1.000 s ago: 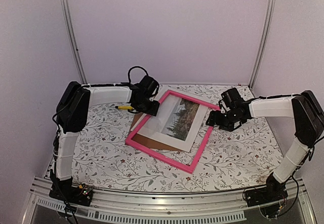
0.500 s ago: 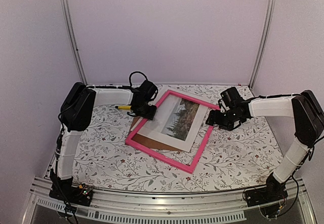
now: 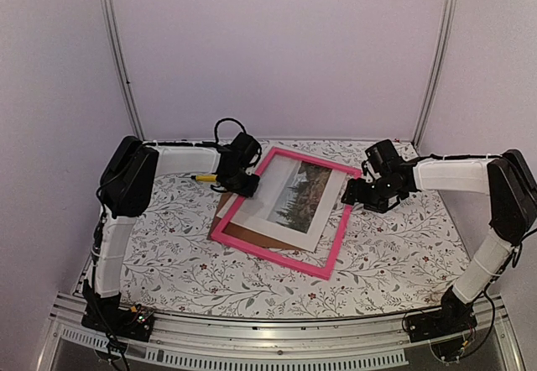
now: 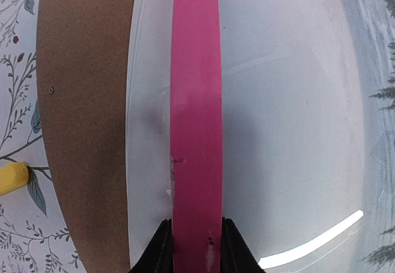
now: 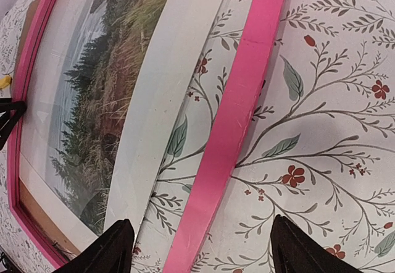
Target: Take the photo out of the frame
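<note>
The left gripper pinches a pink bar of the frame, one finger each side. The right gripper gapes wide astride the opposite bar, the photo beside one finger, inside the frame.

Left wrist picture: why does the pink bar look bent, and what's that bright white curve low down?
Left wrist view: the frame bows because the lens is wide-angle; the white streak looks like light glaring off a glossy surface over the photo. Right wrist view: straight edges curve likewise, no bright streak.
</note>
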